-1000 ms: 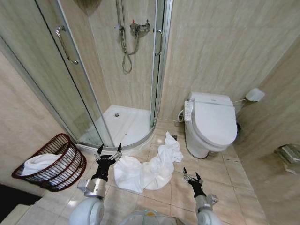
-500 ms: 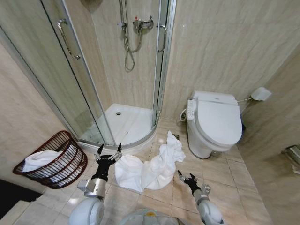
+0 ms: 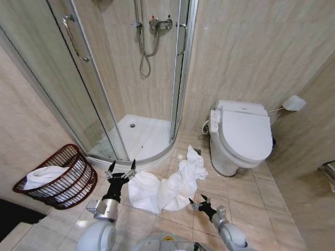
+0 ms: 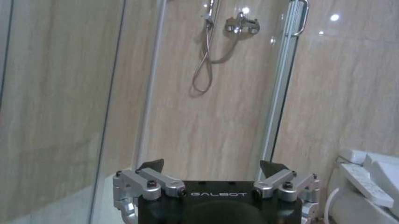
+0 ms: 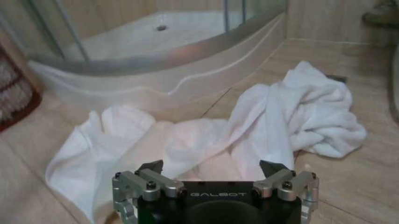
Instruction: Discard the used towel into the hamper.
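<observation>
Towel (image 3: 166, 185) lies spread on floor tiles, nothing lifted yet. Right claw (image 3: 200, 203) spread wide, empty, at towel's 5 o'clock edge. Left claw (image 3: 121, 169) open, empty. Hamper (image 3: 78, 180) sits at 9 o'clock, another towel inside.

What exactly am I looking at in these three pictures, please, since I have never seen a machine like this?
This is a wheeled robot with two arms, in a bathroom. The wide picture comes from a camera on its head, looking down at the tiled floor. The other two come from cameras on its wrists.

A crumpled white towel lies on the floor between the shower cabin and the toilet. By the wall on the robot's left stands the hamper, a dark wicker basket with another towel inside.

The left tool is open and raised beside the towel on the floor, pointing toward the shower. The right tool is open and low, facing that towel. Neither holds anything.
</observation>
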`<state>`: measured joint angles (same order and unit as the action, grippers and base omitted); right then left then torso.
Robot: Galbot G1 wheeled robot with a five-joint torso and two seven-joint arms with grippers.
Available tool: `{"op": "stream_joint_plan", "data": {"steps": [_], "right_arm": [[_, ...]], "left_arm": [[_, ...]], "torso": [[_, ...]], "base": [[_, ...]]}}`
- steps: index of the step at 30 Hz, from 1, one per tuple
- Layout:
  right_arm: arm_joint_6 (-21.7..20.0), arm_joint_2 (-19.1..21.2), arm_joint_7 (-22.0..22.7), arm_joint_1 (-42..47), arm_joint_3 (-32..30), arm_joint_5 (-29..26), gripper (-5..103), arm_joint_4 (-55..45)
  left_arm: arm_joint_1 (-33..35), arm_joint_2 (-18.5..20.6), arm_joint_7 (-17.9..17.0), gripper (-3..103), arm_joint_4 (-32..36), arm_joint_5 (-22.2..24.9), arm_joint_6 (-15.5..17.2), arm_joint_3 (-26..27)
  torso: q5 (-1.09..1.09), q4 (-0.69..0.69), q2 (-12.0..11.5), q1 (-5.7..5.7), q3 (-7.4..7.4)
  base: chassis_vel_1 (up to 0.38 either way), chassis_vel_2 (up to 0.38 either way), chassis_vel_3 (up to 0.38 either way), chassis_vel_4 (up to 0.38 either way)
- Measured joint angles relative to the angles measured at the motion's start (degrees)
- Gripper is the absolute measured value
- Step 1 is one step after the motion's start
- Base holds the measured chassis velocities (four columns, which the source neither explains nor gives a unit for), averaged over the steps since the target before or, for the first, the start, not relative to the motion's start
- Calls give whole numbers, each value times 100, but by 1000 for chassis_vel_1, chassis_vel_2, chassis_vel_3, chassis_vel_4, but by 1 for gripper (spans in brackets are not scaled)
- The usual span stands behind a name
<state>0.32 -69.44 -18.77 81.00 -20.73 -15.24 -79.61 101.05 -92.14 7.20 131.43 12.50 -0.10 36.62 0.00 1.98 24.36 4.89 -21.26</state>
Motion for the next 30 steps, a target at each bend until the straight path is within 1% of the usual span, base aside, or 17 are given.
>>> {"op": "stream_joint_plan", "data": {"steps": [2,7,8,10,13,23,30], "right_arm": [[57,28,-20,-94,69,122,100,150],[164,54,-38,-225,100,327,100,374],[291,58,-62,-310,98,483,100,509],[345,58,-69,-338,94,545,100,553],[604,38,-69,-485,35,871,100,770],[762,12,42,-591,-7,874,100,942],[818,41,88,-640,11,806,100,1013]], "left_arm": [[0,0,0,100,0,-1,0,0],[0,0,0,100,0,0,0,0],[0,0,0,100,0,0,0,0],[0,0,0,100,0,0,0,0],[0,0,0,100,0,0,0,0],[0,0,0,100,0,0,0,0],[0,0,0,100,0,0,0,0]], "torso": [[0,0,-72,-30,41],[0,0,-165,-63,102],[0,0,-210,-79,131],[0,0,-227,-85,141],[-1,0,-323,-126,198],[0,0,-540,-207,331],[0,0,-667,-259,408]], "base": [[0,0,0,0],[0,0,0,0],[0,0,0,0],[0,0,0,0],[0,0,0,0],[0,0,0,0],[59,42,46,58]]}}
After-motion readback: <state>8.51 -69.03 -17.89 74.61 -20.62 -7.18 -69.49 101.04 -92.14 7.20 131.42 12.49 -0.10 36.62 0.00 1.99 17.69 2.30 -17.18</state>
